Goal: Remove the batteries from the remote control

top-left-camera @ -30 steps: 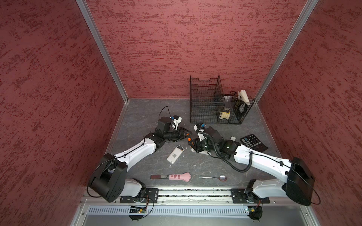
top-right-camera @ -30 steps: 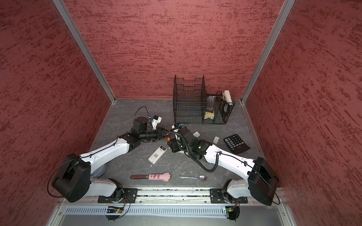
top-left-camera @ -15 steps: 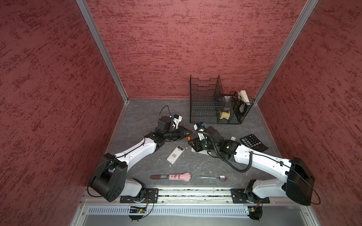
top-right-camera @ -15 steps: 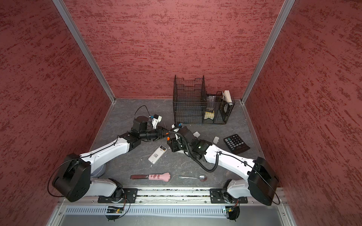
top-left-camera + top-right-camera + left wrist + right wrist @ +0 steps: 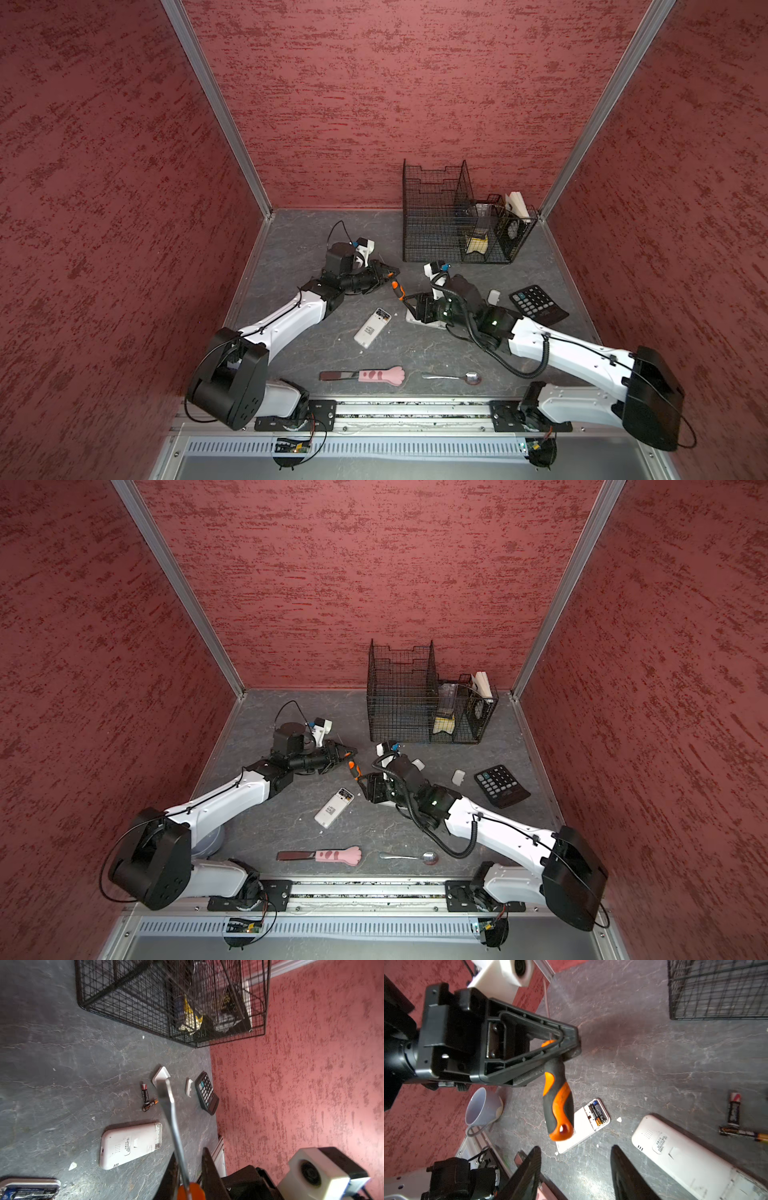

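A small white remote control (image 5: 372,328) lies back-up at the middle of the table, its open compartment holding batteries (image 5: 597,1112). A larger white remote (image 5: 128,1145) lies by my right gripper, with two loose batteries (image 5: 145,1093) (image 5: 743,1133) on the table beside it. My left gripper (image 5: 390,274) is shut on the orange-handled screwdriver (image 5: 558,1101) just above its handle, and the shaft (image 5: 172,1118) points forward. My right gripper (image 5: 576,1148) stands open just below the hanging handle, with nothing between its fingers.
A black wire basket (image 5: 453,220) stands at the back right. A calculator (image 5: 538,303) and two white battery covers (image 5: 161,1076) lie to the right. A pink paw-handled spatula (image 5: 374,375) and a spoon (image 5: 453,377) lie near the front edge. A grey cup (image 5: 481,1107) lies under the left arm.
My right gripper has opened and let go of the screwdriver handle. The left gripper keeps hold of the screwdriver. Both arms have barely moved.
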Controlling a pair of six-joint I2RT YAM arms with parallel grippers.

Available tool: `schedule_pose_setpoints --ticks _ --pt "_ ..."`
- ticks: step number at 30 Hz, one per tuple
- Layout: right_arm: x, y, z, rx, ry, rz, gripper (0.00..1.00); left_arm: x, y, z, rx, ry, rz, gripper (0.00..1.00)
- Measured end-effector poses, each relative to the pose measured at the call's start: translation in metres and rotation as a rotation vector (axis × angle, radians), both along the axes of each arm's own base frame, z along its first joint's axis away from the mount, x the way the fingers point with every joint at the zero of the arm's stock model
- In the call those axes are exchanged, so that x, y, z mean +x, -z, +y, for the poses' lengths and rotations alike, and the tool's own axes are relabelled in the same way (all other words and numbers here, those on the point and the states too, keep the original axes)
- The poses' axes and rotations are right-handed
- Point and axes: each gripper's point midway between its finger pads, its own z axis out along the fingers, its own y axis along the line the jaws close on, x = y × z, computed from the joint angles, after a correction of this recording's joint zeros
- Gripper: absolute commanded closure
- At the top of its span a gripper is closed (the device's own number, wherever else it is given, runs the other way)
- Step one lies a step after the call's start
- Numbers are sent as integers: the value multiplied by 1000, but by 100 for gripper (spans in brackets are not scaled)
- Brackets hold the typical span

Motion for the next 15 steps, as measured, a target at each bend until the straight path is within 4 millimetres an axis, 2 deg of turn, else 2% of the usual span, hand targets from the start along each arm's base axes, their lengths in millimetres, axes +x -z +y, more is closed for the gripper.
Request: schedule_pose_setpoints --ticks 5,8,15 --pt "8 -3 0 79 54 -31 43 6 -17 7 -62 -56 12 100" --pt "15 -8 8 124 69 -59 43 8 -23 7 -94 -73 26 100" --pt "27 -22 27 218 79 -129 43 9 -26 7 -130 -93 70 100"
